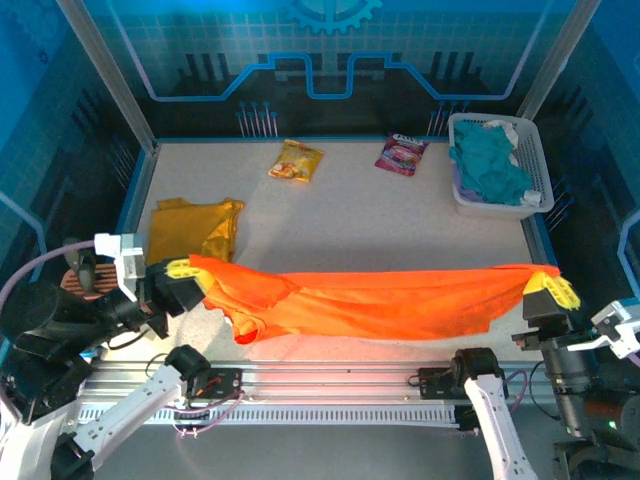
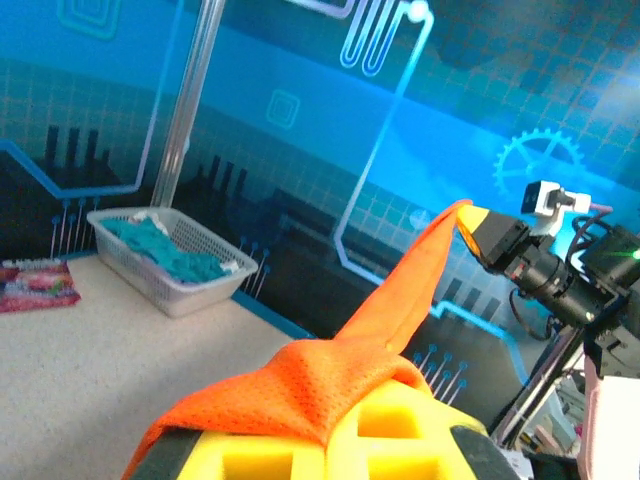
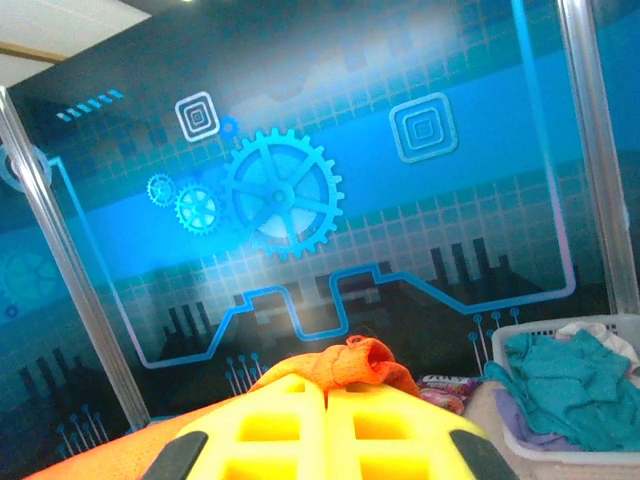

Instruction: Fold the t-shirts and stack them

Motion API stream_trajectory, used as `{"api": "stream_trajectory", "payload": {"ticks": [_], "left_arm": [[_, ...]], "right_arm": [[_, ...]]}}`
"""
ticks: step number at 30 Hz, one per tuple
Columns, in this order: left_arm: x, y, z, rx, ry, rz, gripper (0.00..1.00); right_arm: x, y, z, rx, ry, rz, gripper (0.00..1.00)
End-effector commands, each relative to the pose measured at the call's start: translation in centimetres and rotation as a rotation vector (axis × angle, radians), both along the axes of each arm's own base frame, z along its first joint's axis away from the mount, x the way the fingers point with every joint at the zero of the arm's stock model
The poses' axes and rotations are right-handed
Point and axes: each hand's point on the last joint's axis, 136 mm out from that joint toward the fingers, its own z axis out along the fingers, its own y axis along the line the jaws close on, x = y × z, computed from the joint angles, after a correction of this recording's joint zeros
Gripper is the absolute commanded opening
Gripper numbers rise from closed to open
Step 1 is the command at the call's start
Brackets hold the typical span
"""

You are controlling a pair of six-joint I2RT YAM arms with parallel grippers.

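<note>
I have the orange t-shirt (image 1: 370, 305) strung between both hands along the near edge of the counter (image 1: 350, 215). My left hand (image 1: 183, 272) is clamped on its left end and my right hand (image 1: 551, 288) on its right end.

It is light, limp cotton, so the middle sags and a loose fold droops near the left (I judge it will keep no shape until I lay it flat). The best hold is a pinch of doubled cloth at a hem or corner, since a single layer could slip from the pads.

The mustard yellow t-shirt (image 1: 195, 230) lies roughly folded on the counter, just beyond the left hand.

The top view gives me the whole span and the sag. The left wrist view adds the mesh weave bunched over the pads and the cloth running taut towards the right hand. The right wrist view shows a small tuft poking past the pads, which looks to me like a thin grip.
</note>
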Motion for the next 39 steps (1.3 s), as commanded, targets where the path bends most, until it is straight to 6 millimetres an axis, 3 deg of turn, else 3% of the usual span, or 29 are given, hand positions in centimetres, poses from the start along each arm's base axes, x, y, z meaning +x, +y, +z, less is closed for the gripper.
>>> {"api": "stream_trajectory", "payload": {"ticks": [1,5,12,17,24,28,32,35,39], "left_arm": [[2.0,0.8,2.6,0.007,-0.038,0.114,0.0],[6.2,-0.3,2.7,0.06,-0.016,0.2,0.0],[16.0,-1.9,-0.4,0.217,0.088,0.405,0.0],[23.8,-1.3,-6.8,0.136,0.349,0.419,0.0],[31.8,0.1,-17.7,0.091,0.622,0.447,0.0],[34.9,-0.3,-22.5,0.089,0.72,0.43,0.0],[37.7,0.1,-25.3,0.055,0.768,0.431,0.0],[39.2,0.0,-26.1,0.034,0.806,0.408,0.0],[39.5,-0.3,-26.5,0.043,0.816,0.386,0.0]], "right_arm": [[0.3,-1.7,1.5,0.061,-0.006,-0.09,0.0],[3.8,-1.8,1.0,0.089,0.094,-0.097,0.0],[12.7,-1.1,-5.8,0.116,0.428,-0.089,0.0],[18.5,0.3,-11.5,0.113,0.608,-0.03,0.0],[25.3,1.3,-21.3,0.139,0.804,-0.008,0.0],[28.3,1.1,-23.8,0.131,0.815,-0.032,0.0],[30.3,0.6,-26.7,0.112,0.816,-0.065,0.0],[31.7,0.4,-28.1,0.098,0.801,-0.065,0.0],[32.7,0.4,-29.3,0.099,0.802,-0.028,0.0]]}}
